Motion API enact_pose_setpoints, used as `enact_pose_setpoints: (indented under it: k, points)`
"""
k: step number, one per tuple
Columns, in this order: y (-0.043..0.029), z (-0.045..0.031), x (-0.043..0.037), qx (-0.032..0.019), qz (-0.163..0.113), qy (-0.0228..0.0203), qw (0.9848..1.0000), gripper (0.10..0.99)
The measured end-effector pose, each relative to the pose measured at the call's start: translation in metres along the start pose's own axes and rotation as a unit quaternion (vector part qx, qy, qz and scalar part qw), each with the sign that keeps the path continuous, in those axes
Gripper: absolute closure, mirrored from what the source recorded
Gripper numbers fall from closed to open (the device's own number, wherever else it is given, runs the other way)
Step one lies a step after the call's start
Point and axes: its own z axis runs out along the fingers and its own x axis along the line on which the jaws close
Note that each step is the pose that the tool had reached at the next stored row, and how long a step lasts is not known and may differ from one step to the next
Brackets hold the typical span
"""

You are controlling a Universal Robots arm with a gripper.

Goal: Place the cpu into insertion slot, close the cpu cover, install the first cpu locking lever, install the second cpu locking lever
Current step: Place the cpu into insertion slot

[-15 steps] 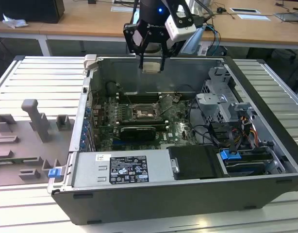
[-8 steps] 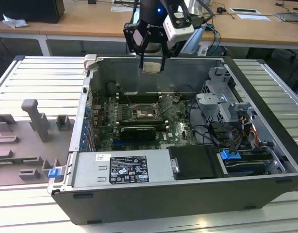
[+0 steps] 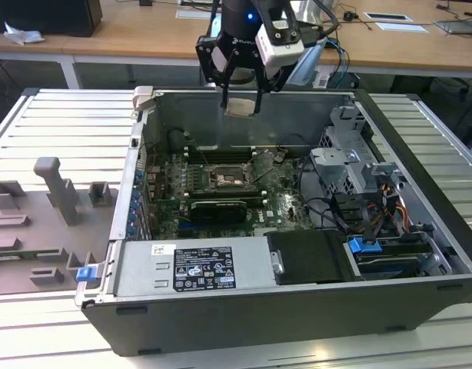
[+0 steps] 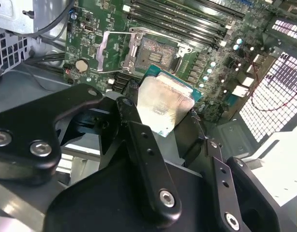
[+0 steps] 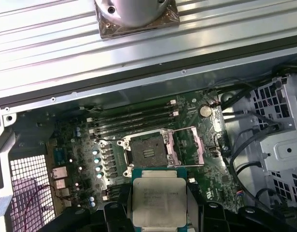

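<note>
The gripper (image 3: 240, 106) is hovering over the open computer case (image 3: 420, 192). Its fingers (image 3: 223, 92) are clamping the cpu (image 3: 239, 108) by two opposite edges. In the exterior view the chip is hanging in the air at about twelve o'clock from the insertion slot (image 3: 224, 178), clear of the green board. In the second wrist view the cpu (image 4: 165, 108) is showing its silvery lid, with a green edge peeking out beneath it. In the first wrist view the lid (image 5: 159, 200) is carrying faint print that cannot be made out.

The insertion slot (image 5: 147, 152) is lying bare and dark. The cpu cover (image 5: 187, 145) is standing swung open. In the exterior view the cover (image 3: 259, 175) is sitting at about three o'clock from the slot, and the memory slots (image 3: 221, 151) are running at twelve o'clock from it. A long black card (image 3: 219, 207) is lying at six o'clock from the slot.

Farther toward six o'clock, the power supply (image 3: 144, 269) is wearing a black label (image 3: 201, 269) crowded with small print and marks. The case is resting on a ribbed metal surface (image 3: 59, 123). A grey fixture (image 3: 55, 192) is sitting on that surface at nine o'clock from the case.
</note>
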Motion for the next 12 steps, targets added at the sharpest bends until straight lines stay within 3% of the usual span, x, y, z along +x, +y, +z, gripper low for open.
enact_pose_setpoints:
  k: [6,12]
  points:
    - [0.0000,0.0002,0.0001,-0.0002,0.012,-0.0011,0.9999,0.545]
    - [-0.0001,0.0008,0.0001,-0.0009,0.046,-0.0042,0.9989,0.545]
